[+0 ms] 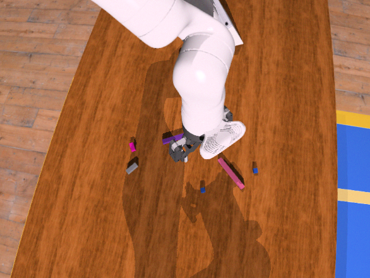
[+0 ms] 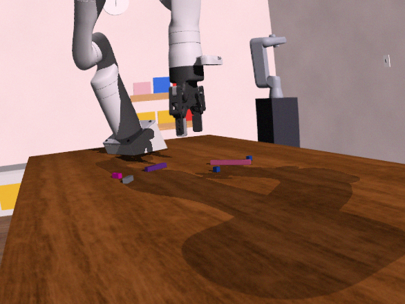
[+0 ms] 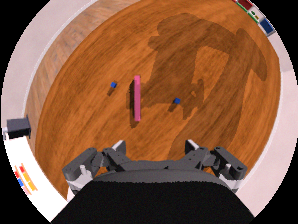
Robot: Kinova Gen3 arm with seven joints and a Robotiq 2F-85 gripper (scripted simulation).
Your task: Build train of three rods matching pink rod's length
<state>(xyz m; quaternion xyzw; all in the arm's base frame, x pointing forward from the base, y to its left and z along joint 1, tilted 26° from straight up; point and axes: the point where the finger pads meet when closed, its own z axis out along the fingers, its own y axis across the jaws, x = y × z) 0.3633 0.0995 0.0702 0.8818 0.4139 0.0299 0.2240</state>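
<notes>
Top view first: the pink rod (image 1: pixel 231 174) (image 2: pixel 230 162) (image 3: pixel 137 98) lies flat on the bench (image 1: pixel 95 221) (image 2: pixel 86 242) (image 3: pixel 165 60), slanting, one end near the arm's white wrist housing and the other pointing away from the arm's base (image 1: pixel 238 40) (image 2: pixel 121 148). Just beside it, on the side toward the blue floor area (image 1: pixel 353 158), sits one blue rod (image 1: pixel 255 170) (image 2: pixel 249 157) (image 3: pixel 113 85); on its other side, near its far end but apart from it, sits the second blue rod (image 1: pixel 202 190) (image 2: pixel 216 169) (image 3: pixel 177 101).

Farther out, the purple rod (image 1: pixel 172 138) (image 2: pixel 155 167) lies partly hidden from above by the jaws (image 1: pixel 186 158) (image 2: pixel 189 129). Beyond it, well apart from the pink rod, are the magenta rod (image 1: pixel 132 146) (image 2: pixel 117 175) and the grey rod (image 1: pixel 132 168) (image 2: pixel 128 179), near each other with bench between them.

No rods are joined end to end; the train is unmade. The jaws hang above the bench, pointing down, spread wide and released, with nothing between them. The wrist view shows only the pink rod and both blue rods.
</notes>
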